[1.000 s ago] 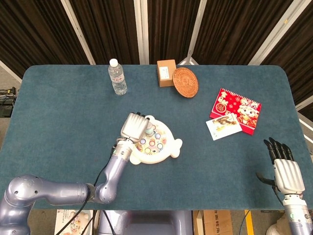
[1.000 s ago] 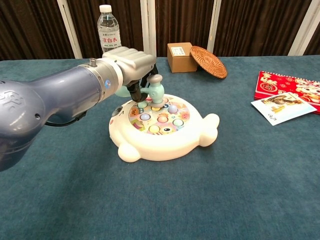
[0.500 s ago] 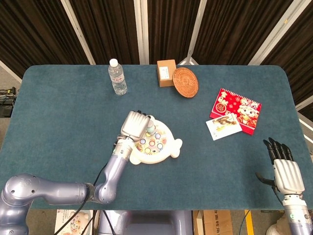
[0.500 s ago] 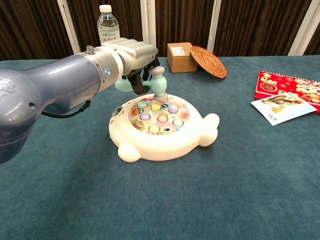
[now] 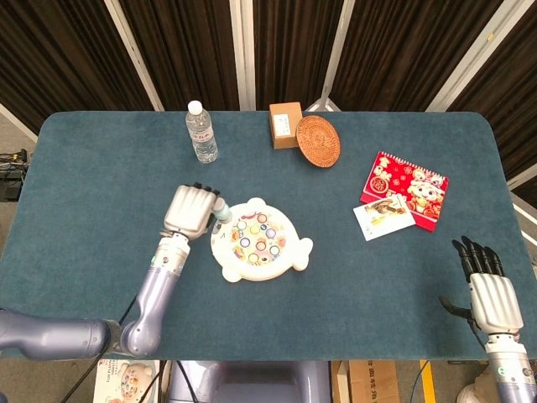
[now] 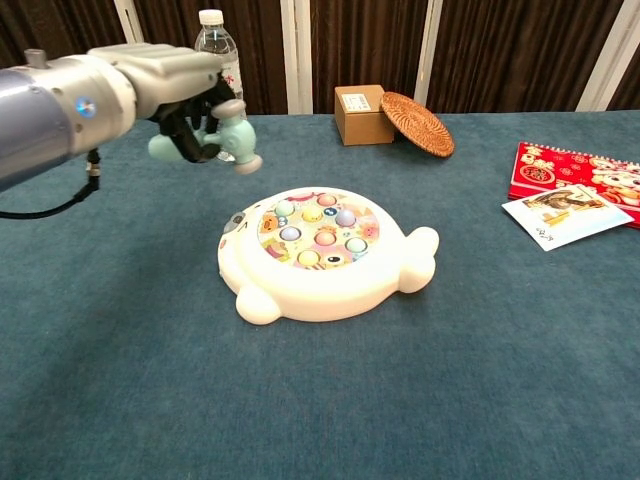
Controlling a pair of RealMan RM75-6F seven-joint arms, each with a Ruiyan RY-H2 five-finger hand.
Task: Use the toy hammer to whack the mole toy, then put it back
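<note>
We find the toy hammer (image 6: 232, 139) gripped in the left robot hand (image 6: 185, 95), fingers wrapped round the handle, held in the air w/ its head tilted down, to the left of the mole toy (image 6: 320, 250) and apart from it. Mole toy sits flat on the table (image 6: 500, 350), approx. mid-table. Right robot hand (image 5: 491, 294) is at the table's near right edge, fingers extended, holding nothing. Bottle (image 5: 200, 132), box (image 5: 284, 124) & woven coaster (image 5: 318, 140) along far side; red booklet (image 5: 405, 189) to the right.
</note>
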